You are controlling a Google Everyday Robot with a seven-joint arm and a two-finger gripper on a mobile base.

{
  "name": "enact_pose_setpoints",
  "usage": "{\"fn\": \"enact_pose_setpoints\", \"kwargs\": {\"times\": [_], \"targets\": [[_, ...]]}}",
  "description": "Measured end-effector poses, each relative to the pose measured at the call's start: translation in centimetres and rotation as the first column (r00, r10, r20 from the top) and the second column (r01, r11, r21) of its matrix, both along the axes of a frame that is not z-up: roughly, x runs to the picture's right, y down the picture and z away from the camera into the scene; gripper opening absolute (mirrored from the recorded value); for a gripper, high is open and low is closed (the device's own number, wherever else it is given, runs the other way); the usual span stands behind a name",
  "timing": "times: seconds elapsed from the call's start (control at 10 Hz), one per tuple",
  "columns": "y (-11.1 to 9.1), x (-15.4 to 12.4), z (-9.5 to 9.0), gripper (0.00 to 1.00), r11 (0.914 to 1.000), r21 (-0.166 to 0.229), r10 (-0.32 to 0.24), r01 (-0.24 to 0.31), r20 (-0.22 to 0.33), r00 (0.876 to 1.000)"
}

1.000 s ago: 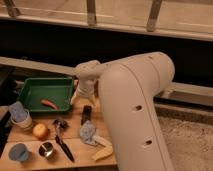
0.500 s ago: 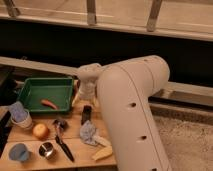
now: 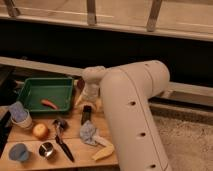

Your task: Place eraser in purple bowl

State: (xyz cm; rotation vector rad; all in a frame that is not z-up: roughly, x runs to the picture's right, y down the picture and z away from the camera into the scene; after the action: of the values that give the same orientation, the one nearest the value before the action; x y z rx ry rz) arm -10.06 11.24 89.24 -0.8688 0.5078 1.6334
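The eraser (image 3: 86, 114) is a small dark block lying on the wooden table just right of the green tray. My gripper (image 3: 88, 103) hangs directly over it at the end of the big white arm. It is open, its pale fingers (image 3: 80, 101) spread to either side of the eraser's far end, and it holds nothing. The purple bowl (image 3: 18, 110) looks dark and sits just right of the green tray, close to the gripper.
The green tray (image 3: 31, 86) holds a red-orange vegetable (image 3: 49, 104). An apple (image 3: 40, 131), a metal cup (image 3: 46, 149), a black-handled knife (image 3: 63, 141), a blue cloth (image 3: 89, 132), a banana (image 3: 102, 153) and a blue-grey bowl (image 3: 19, 152) lie along the front.
The arm has shifted slightly to the right and lower over the eraser. The eraser and the other objects have not moved.
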Motion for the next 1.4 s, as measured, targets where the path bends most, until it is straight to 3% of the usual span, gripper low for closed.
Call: {"fn": "enact_pose_setpoints", "kwargs": {"times": [0.2,0.3,0.8,0.9,1.1,1.4], "targets": [[0.1,0.4,0.3,0.69,0.9999,-0.008,0.015,-0.015,0.003,1.0],[0.0,0.5,0.4,0.54,0.9998,-0.01,0.016,-0.016,0.005,1.0],[0.1,0.3,0.5,0.06,0.9999,-0.015,0.009,-0.008,0.008,1.0],[0.1,0.2,0.5,0.01,0.9999,-0.014,0.008,-0.008,0.01,1.0],[-0.5,0.3,0.0,0.0,0.9998,0.007,0.02,-0.02,0.014,1.0],[-4.1,1.0,-2.9,0.0,0.9938,0.107,0.03,-0.031,0.007,1.0]]}}
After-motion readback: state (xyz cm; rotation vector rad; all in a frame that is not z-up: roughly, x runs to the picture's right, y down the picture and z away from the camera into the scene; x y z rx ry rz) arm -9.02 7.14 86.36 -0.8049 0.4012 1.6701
